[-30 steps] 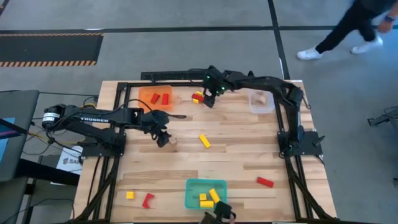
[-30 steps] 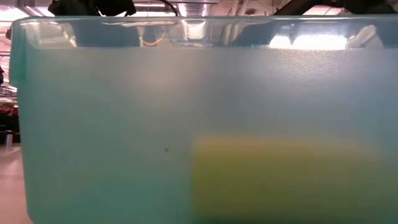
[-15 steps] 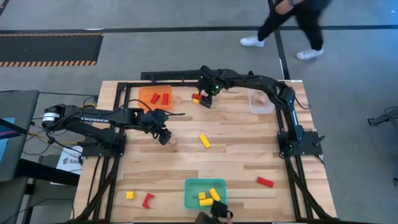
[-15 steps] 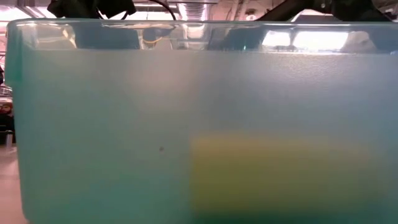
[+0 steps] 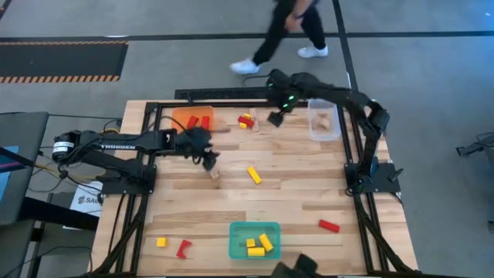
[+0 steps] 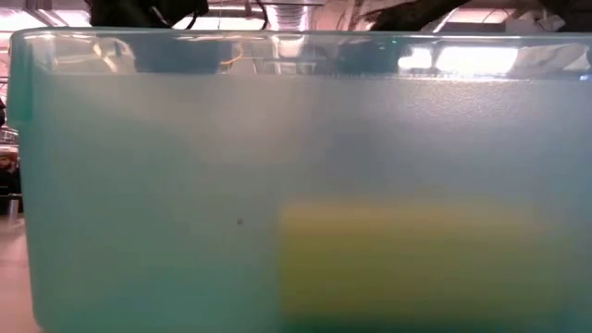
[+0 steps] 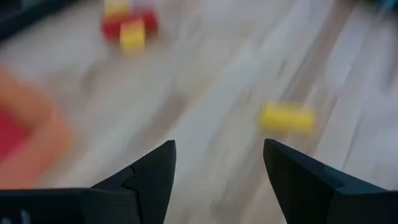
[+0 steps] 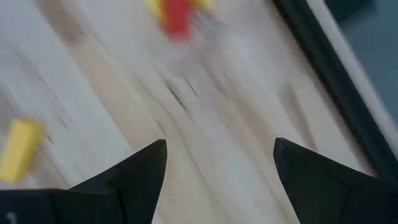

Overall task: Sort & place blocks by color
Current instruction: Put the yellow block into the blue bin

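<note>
The left gripper [image 5: 208, 157] hangs over the left-centre of the desk [image 5: 293, 193], just in front of the orange tray [image 5: 179, 119]; its fingers [image 7: 152, 174] stand apart with nothing between them. A pale wood block [image 5: 215, 174] lies just below it in the high view, not touched, and a yellow block [image 5: 254, 175] lies a little further right, showing ahead of the fingers in the left wrist view (blurred).

The right gripper [image 5: 275, 118] is near the far edge, between a small red-and-yellow cluster of blocks [image 5: 245, 120] and the clear tray [image 5: 324, 123]. Its fingers [image 8: 137, 177] are spread wide and empty, with bare wood between them.

Two red blocks [image 5: 198, 122] sit in the orange tray, pale blocks [image 5: 325, 120] in the clear one, and yellow blocks [image 5: 258, 245] in the teal tray [image 5: 236, 241] at the near edge. A red block [image 5: 329, 225] lies alone on the right, a yellow piece [image 5: 161, 242] and a red piece [image 5: 183, 249] near the near-left corner. The desk's middle is open wood apart from the yellow block and the pale one left of it. A person [image 5: 285, 31] walks on the floor beyond the far edge.
</note>
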